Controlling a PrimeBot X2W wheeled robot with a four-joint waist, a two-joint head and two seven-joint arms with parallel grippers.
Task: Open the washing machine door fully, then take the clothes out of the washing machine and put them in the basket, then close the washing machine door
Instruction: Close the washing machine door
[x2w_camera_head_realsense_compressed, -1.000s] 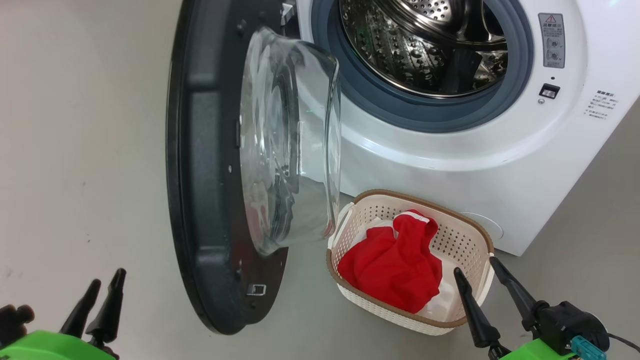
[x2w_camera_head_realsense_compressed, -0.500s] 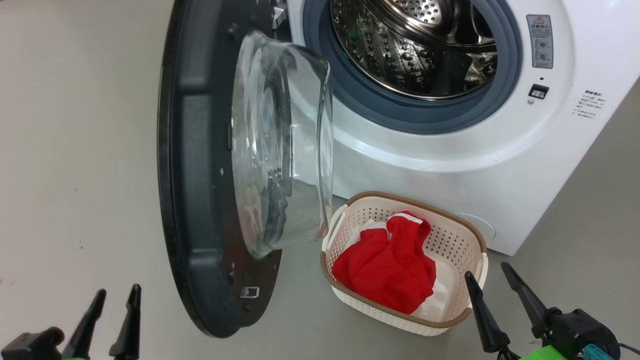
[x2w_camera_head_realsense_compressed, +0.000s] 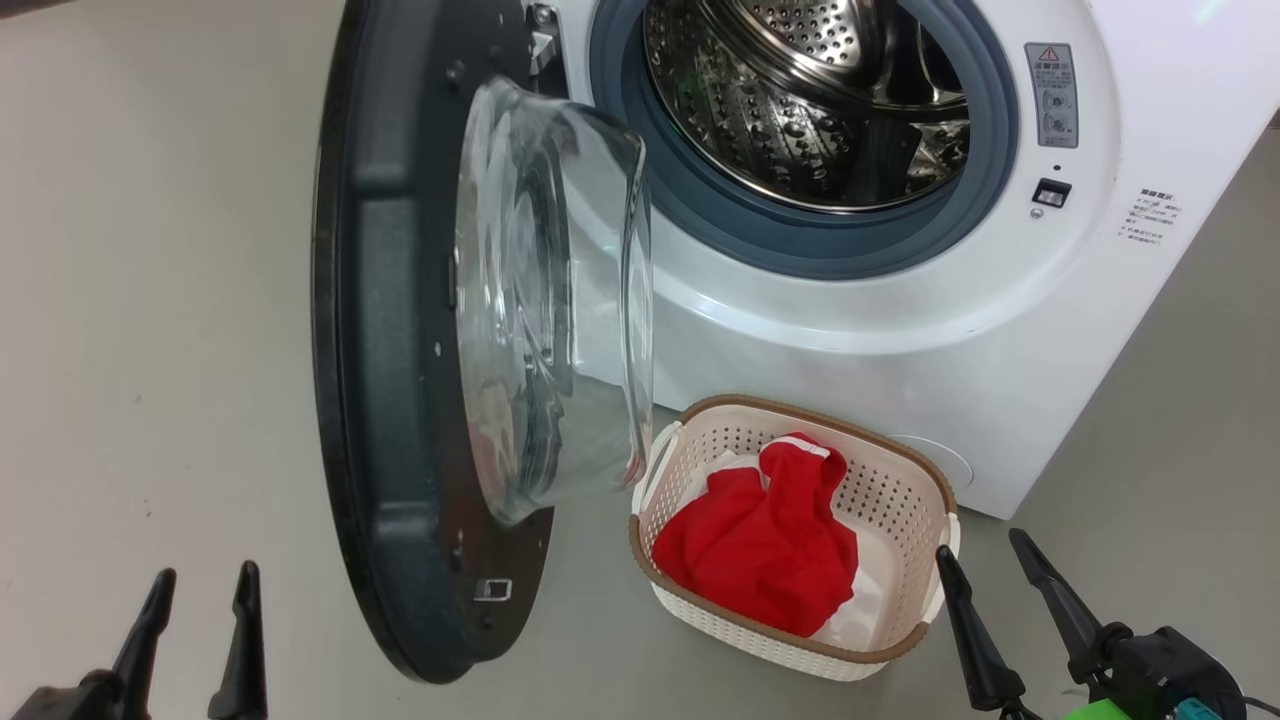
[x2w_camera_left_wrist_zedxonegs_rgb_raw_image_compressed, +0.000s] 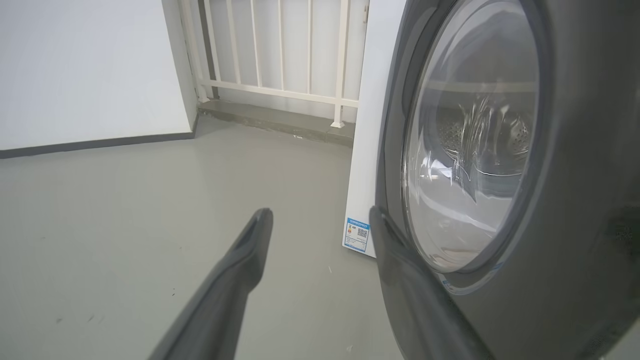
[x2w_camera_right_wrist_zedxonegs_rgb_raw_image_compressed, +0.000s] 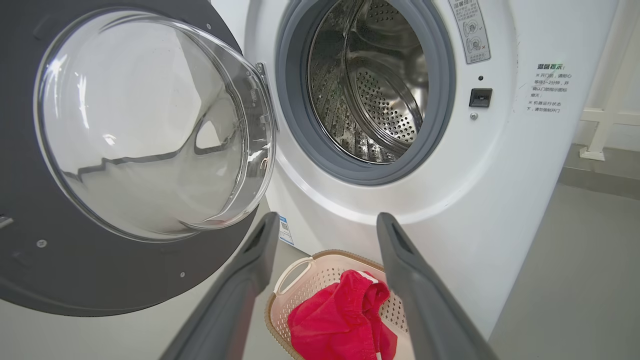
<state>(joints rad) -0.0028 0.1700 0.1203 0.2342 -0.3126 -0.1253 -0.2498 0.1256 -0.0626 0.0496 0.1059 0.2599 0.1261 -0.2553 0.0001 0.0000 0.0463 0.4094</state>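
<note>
The red clothes (x2w_camera_head_realsense_compressed: 760, 550) lie bunched in the basket (x2w_camera_head_realsense_compressed: 760, 645) on the grey floor (x2w_camera_head_realsense_compressed: 150, 350), just before the washing machine (x2w_camera_head_realsense_compressed: 850, 340) and beside the open washing machine door (x2w_camera_head_realsense_compressed: 385, 300), whose glass bowl (x2w_camera_head_realsense_compressed: 550, 300) juts toward it. That door stands between the basket and the left gripper (x2w_camera_head_realsense_compressed: 206, 569), its 2 fingers (x2w_camera_head_realsense_compressed: 240, 640) apart; the right gripper (x2w_camera_head_realsense_compressed: 980, 543), also spread, hovers by the basket's right end. The machine's grey warning label (x2w_camera_head_realsense_compressed: 1050, 95) and blue sticker (x2w_camera_left_wrist_zedxonegs_rgb_raw_image_compressed: 357, 234) are too small to read.
</note>
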